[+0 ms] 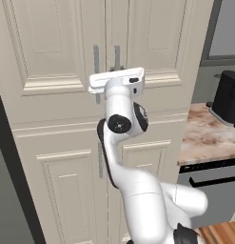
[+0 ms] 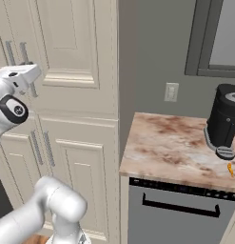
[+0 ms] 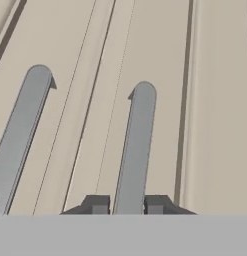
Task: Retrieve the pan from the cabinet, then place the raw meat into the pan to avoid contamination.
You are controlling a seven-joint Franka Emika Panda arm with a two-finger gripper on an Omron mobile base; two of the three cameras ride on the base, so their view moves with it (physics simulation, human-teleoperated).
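The gripper (image 3: 126, 204) is nearly shut, its two dark fingertips (image 3: 97, 205) straddling the right bar handle (image 3: 136, 150) of the cabinet (image 1: 52, 95); I cannot tell whether the pads touch it. The handle is a smooth grey bar with a rounded end, its long axis vertical on the cream raised-panel upper door, which is closed. The raw meat (image 2: 230, 169), a tiny orange sliver, lies on the marbled brown counter (image 2: 171, 143) beside a black cylindrical appliance (image 2: 224, 119).
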